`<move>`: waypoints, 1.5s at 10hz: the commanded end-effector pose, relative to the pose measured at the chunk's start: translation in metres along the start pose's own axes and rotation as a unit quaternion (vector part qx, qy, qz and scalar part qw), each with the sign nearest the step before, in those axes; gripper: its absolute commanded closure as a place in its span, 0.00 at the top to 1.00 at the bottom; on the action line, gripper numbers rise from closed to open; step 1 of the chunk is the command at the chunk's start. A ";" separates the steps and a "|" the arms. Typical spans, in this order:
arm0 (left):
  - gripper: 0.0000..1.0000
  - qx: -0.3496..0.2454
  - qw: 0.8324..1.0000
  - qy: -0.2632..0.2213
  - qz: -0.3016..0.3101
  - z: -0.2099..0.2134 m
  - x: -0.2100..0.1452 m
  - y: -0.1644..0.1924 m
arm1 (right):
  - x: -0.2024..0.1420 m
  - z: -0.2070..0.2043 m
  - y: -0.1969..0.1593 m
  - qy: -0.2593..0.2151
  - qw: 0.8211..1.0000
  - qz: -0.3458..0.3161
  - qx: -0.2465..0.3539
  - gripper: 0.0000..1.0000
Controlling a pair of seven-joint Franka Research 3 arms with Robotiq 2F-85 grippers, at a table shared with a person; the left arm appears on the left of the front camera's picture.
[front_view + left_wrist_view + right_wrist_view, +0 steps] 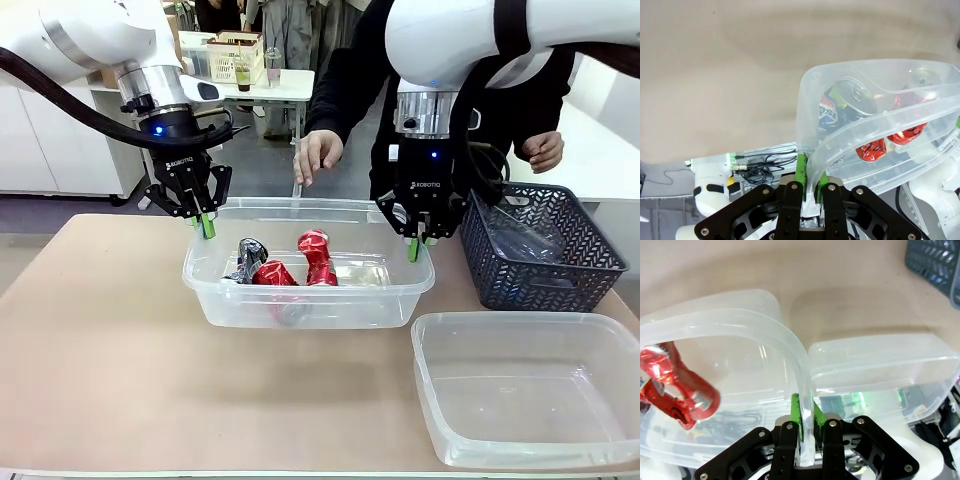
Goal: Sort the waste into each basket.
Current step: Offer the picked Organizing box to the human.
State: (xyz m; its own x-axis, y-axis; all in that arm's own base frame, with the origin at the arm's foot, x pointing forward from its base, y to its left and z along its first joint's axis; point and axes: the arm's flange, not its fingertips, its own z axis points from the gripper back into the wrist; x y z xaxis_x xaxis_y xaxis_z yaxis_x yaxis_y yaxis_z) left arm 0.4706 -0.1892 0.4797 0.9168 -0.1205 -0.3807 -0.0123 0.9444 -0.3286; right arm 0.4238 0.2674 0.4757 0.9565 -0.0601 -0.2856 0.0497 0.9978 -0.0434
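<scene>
Centre frame, left gripper (206,224) and right gripper (418,243) each pinch the rim of a clear tub (385,300) of red cans (316,258) — clear bottles (515,240) lie in the grey basket (545,285), right.

Bright even light, soft shadows; wrist views bowed at edges

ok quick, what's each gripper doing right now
left gripper: closed on the middle tub rim
right gripper: closed on the same tub's opposite rim
</scene>
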 end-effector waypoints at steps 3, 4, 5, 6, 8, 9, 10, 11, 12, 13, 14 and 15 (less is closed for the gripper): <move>0.08 -0.014 1.000 0.000 -0.008 0.003 -0.007 -0.001 | 0.000 0.000 0.001 -0.002 1.000 0.001 -0.003 0.05; 0.08 -0.014 1.000 0.000 -0.008 0.003 -0.007 -0.001 | 0.000 0.000 0.001 -0.002 1.000 0.001 -0.003 0.05; 0.08 -0.014 1.000 0.000 -0.008 0.003 -0.007 -0.001 | 0.000 0.000 0.001 -0.002 1.000 0.001 -0.003 0.05; 0.08 -0.014 1.000 0.000 -0.008 0.003 -0.007 -0.001 | 0.000 0.000 0.001 -0.002 1.000 0.001 -0.003 0.05; 0.08 -0.014 1.000 0.000 -0.008 0.003 -0.007 -0.001 | 0.000 0.000 0.001 -0.002 1.000 0.001 -0.003 0.05; 0.08 -0.014 1.000 0.000 -0.008 0.003 -0.007 -0.001 | 0.000 0.000 0.001 -0.002 1.000 0.001 -0.003 0.05; 0.08 -0.014 1.000 0.000 -0.008 0.003 -0.007 -0.001 | 0.000 0.000 0.001 -0.002 1.000 0.001 -0.003 0.05; 0.08 0.000 1.000 0.000 0.000 0.000 0.000 0.000 | 0.000 0.000 0.000 0.000 1.000 0.000 0.000 0.05; 0.08 0.005 1.000 -0.019 -0.005 0.013 0.011 -0.006 | 0.010 0.010 0.003 -0.005 1.000 -0.005 -0.017 0.05; 0.08 0.009 0.999 -0.031 -0.009 0.025 0.028 -0.013 | 0.020 0.020 0.002 -0.011 1.000 -0.001 -0.021 0.05; 0.08 0.017 0.999 -0.042 -0.014 0.037 0.049 -0.022 | 0.034 0.032 0.002 -0.021 1.000 0.006 -0.022 0.05; 0.08 0.021 0.998 -0.053 -0.016 0.045 0.063 -0.030 | 0.049 0.043 0.002 -0.026 0.999 0.007 -0.018 0.05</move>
State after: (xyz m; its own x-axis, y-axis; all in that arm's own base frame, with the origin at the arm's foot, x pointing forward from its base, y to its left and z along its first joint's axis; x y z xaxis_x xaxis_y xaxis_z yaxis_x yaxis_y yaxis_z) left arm 0.5227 -0.1984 0.4933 0.9465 -0.1259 -0.2972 0.0274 0.9488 -0.3148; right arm 0.4621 0.2633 0.4936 0.9710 -0.0620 -0.2311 0.0506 0.9972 -0.0551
